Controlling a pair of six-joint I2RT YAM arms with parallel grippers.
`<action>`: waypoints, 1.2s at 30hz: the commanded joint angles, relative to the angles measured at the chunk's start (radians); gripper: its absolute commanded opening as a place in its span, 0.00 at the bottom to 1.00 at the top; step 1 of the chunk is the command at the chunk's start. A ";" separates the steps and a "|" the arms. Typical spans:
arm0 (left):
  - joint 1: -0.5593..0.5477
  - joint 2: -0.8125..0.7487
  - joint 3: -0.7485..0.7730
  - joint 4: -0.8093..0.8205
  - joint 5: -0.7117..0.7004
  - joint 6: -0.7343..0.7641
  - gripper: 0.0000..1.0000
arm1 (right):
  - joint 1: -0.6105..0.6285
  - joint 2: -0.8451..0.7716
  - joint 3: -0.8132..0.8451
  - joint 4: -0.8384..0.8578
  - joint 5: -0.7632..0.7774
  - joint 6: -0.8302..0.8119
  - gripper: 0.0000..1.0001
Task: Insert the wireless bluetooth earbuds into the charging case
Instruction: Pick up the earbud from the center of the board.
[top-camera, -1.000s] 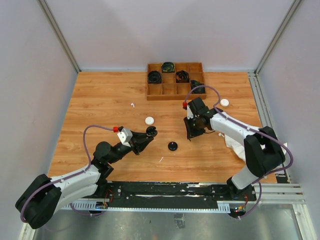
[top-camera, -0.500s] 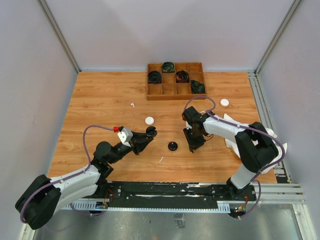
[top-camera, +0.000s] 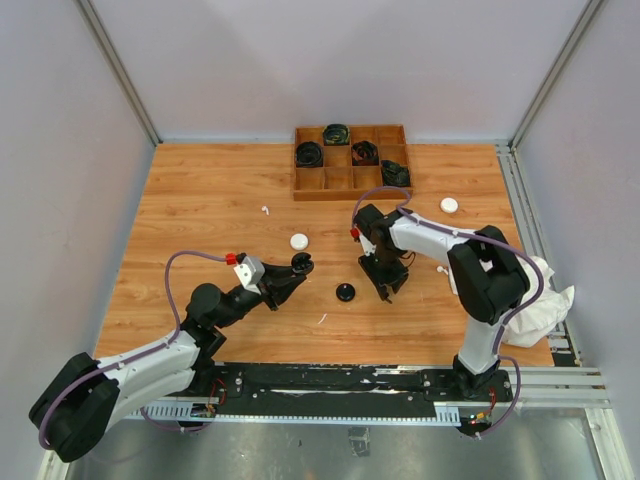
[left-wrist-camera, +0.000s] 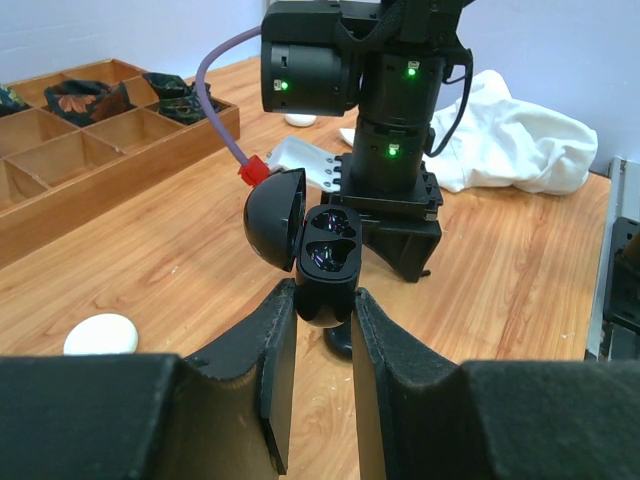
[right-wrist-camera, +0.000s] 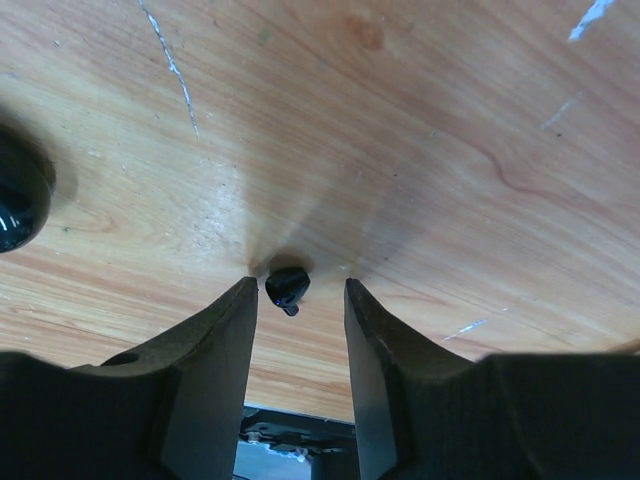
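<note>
Right gripper (right-wrist-camera: 297, 292): jaws partly open, pointing down at the table (right-wrist-camera: 420, 120), gripping nothing. You have them either side of a black earbud (right-wrist-camera: 287, 287), with a gap on each side.
Earbud: lying on the wood between the fingertips.
Left gripper (left-wrist-camera: 322, 312): clamped on a black case (left-wrist-camera: 326, 270), held off the table.
Case: lid hinged open to the left, two dark wells facing you. Contents: cannot tell.
Tray (top-camera: 350, 196): far side of the table, coiled black cables (top-camera: 310, 153) in four compartments.
Puck (top-camera: 345, 292): black, on the table just left of your right gripper.
</note>
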 joint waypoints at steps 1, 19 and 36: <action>0.005 -0.005 0.005 0.009 -0.006 0.015 0.00 | 0.030 0.026 0.055 -0.083 0.026 -0.055 0.41; 0.005 -0.003 0.013 0.002 0.012 0.015 0.00 | 0.078 0.086 0.089 -0.101 0.061 -0.096 0.28; 0.006 0.011 -0.001 0.069 -0.010 0.016 0.00 | 0.108 -0.187 0.035 0.071 -0.012 -0.030 0.12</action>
